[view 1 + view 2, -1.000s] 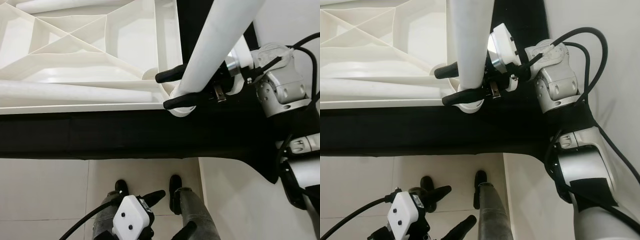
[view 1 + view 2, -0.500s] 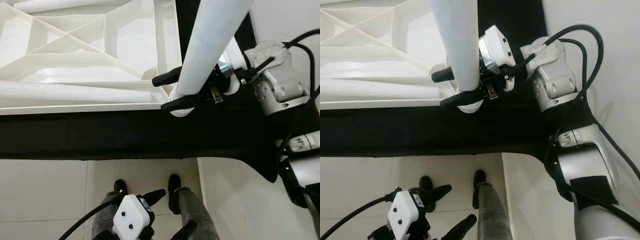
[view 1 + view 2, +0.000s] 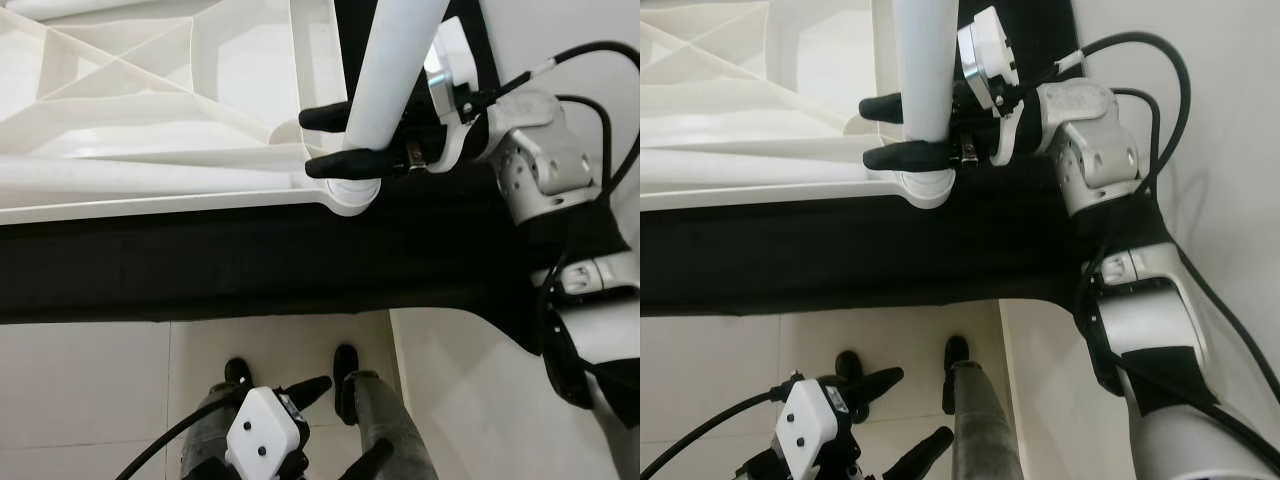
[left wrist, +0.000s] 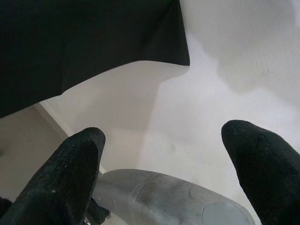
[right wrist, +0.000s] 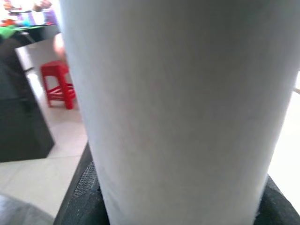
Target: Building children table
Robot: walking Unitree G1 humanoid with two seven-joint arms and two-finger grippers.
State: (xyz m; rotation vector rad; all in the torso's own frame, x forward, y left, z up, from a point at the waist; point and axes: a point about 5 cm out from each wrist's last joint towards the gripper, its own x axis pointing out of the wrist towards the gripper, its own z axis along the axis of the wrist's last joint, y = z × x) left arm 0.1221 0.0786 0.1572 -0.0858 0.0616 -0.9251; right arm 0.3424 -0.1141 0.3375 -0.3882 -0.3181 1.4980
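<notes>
in the left eye view, your right gripper (image 3: 340, 140) has its two black fingers clamped around the white table leg (image 3: 385, 75), one finger on each side, just above the round corner socket (image 3: 350, 192) of the upturned white tabletop (image 3: 150, 130); the leg's lower end sits in that socket. the tabletop lies on a black cloth (image 3: 250, 270). your left gripper (image 3: 310, 400) hangs well above the floor. the right eye view shows the same single leg and one tabletop. in the left wrist view, two black fingertips (image 4: 70, 173) stand wide apart, holding nothing. in the right wrist view, the leg sits between the pads, with a red stool (image 5: 57, 84) behind. you'll find no readable writing.
</notes>
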